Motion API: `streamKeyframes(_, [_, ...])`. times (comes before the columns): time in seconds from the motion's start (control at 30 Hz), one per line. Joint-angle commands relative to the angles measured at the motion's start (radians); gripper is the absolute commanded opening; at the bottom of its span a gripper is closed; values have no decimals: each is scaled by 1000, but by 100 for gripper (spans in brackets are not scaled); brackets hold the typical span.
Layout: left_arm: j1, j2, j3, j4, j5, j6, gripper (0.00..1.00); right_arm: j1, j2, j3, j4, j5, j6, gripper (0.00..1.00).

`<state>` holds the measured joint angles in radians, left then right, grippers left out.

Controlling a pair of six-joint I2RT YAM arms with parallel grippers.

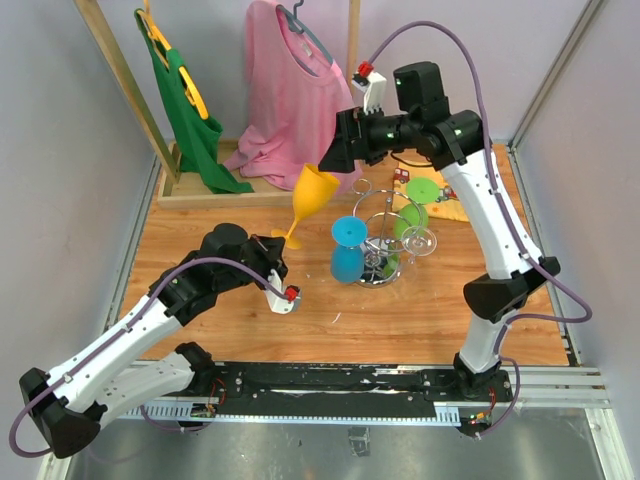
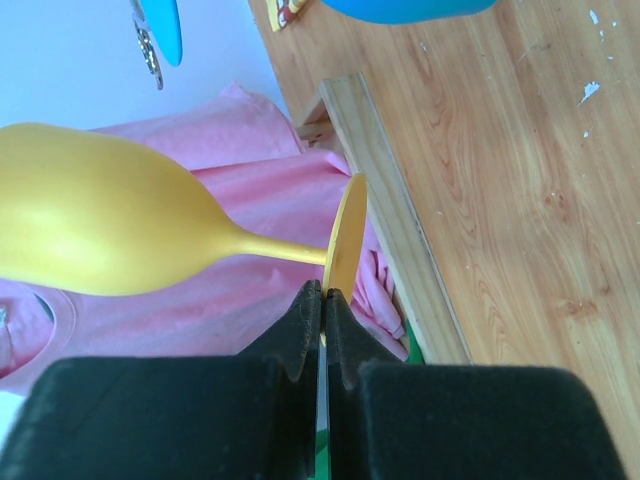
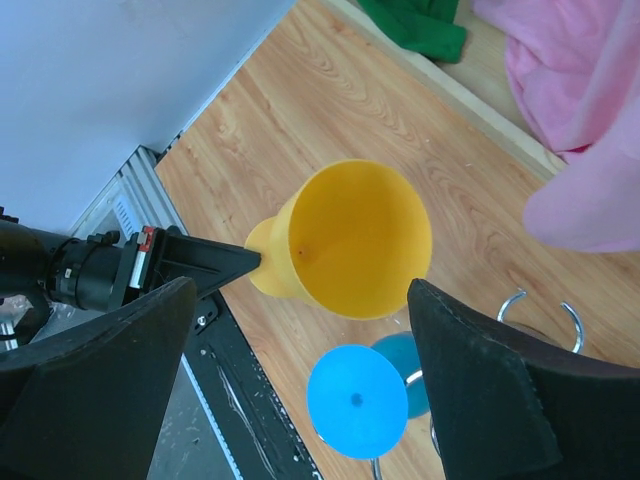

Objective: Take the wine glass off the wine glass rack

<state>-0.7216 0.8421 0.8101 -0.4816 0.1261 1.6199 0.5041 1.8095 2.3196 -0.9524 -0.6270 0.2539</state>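
**A:** So, where is the glass (image 1: 312, 192)?

**B:** Off the rack (image 1: 383, 270). It is in the air just left of the rack, above the wooden bench (image 1: 420, 320). The glass is yellow and tilted, with its foot low and its open mouth turned upward.

**A:** What holds it?

**B:** The left jaws, closed on the edge of its round foot. The stem and bowl stick out free beyond them.

**A:** And the right jaws?

**B:** Open wide and hovering over the mouth of the glass, one finger out to each side, both apart from it.

**A:** What is on the rack?

**B:** A blue glass (image 1: 347, 262) hangs foot up on its left side. A green glass (image 1: 410, 222) and a clear glass (image 1: 420, 242) sit on its right. A pink shirt (image 1: 290, 90) hangs at the far end of the bench.
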Motion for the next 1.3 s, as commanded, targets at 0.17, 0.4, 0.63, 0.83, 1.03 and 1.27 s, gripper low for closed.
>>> streamKeyframes(0.17, [-7,-17,-10,13,-1,35,0,101,84,75,-47,-43,-36,84])
streamKeyframes(0.4, [-7,-26,-20,34,-13,38,0,155,127,75,-84,-57,-65,75])
streamKeyframes(0.63, [-7,-30,-42,75,-33,35,0,161,135,73,-117,-86,-89,28])
streamKeyframes(0.83, [-7,-26,-61,199,-87,-22,17,160,114,74,-106,-76,-91,1])
streamKeyframes(1.03, [-7,-19,-39,279,-176,-213,79,136,73,80,-35,-40,-55,1])
streamKeyframes(1.27, [-4,-1,52,217,-260,-549,88,123,61,72,56,79,-42,1])
